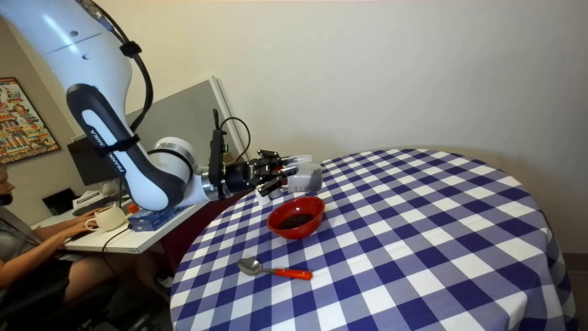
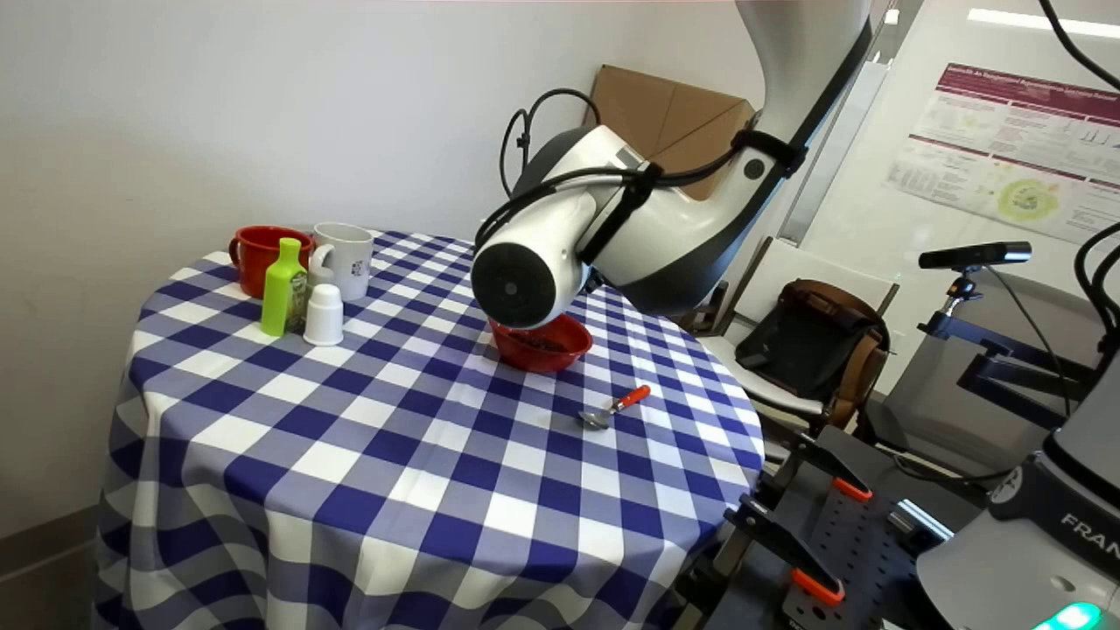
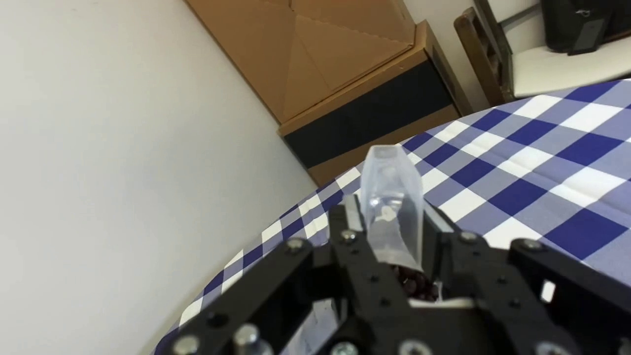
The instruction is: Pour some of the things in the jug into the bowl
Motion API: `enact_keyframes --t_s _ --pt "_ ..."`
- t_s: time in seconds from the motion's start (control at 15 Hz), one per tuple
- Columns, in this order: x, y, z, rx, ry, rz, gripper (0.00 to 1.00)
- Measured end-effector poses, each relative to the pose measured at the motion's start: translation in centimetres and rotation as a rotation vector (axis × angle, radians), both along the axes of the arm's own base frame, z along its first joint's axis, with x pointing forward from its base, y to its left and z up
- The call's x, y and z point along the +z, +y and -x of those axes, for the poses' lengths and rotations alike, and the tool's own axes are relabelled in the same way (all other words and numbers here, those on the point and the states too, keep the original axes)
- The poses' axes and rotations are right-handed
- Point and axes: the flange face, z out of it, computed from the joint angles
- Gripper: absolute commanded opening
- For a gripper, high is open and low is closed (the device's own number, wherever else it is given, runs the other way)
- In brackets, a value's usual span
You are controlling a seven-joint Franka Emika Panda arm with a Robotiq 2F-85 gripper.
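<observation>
Your gripper (image 3: 395,217): clamped on the clear jug (image 1: 305,178).
Red bowl (image 1: 298,233): below your gripper; exact alignment unclear.
Pour direction: likely downward, as you tilt.

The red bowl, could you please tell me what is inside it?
Small dark pieces lie in the bowl, visible in both exterior views. What lies beneath them is covered and cannot be seen. In an exterior view, the arm hides part of the bowl.
</observation>
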Motion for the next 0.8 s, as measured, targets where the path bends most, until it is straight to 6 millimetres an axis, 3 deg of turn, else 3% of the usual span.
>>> enact_keyframes --t_s 0.8 --pt "-1.8 -1.7 2.2 0.111 0.007 0.189 0.09"
